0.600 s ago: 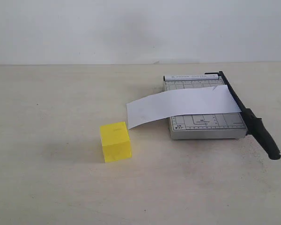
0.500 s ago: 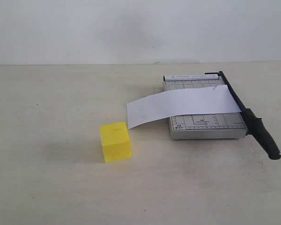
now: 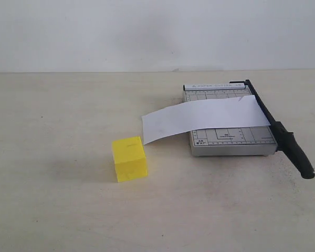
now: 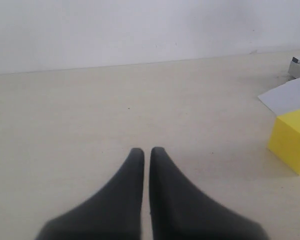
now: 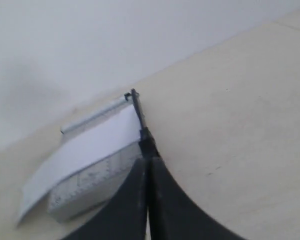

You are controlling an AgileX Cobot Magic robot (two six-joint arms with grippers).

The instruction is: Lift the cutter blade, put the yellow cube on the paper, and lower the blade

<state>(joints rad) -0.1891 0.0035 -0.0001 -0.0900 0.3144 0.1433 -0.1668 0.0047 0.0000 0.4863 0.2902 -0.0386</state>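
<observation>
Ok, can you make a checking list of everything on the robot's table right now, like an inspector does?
Surface: pale table, a few faint marks.
Job's things: cutter blade down along the grey cutter base; paper across the base, one end hanging past it; yellow cube on the table by that end, not on the paper.
Clutter: nothing seen.
Grippers: left gripper shut, holding nothing; right gripper shut, holding nothing.
Cables: nothing seen.
Surroundings: plain white wall behind.
</observation>
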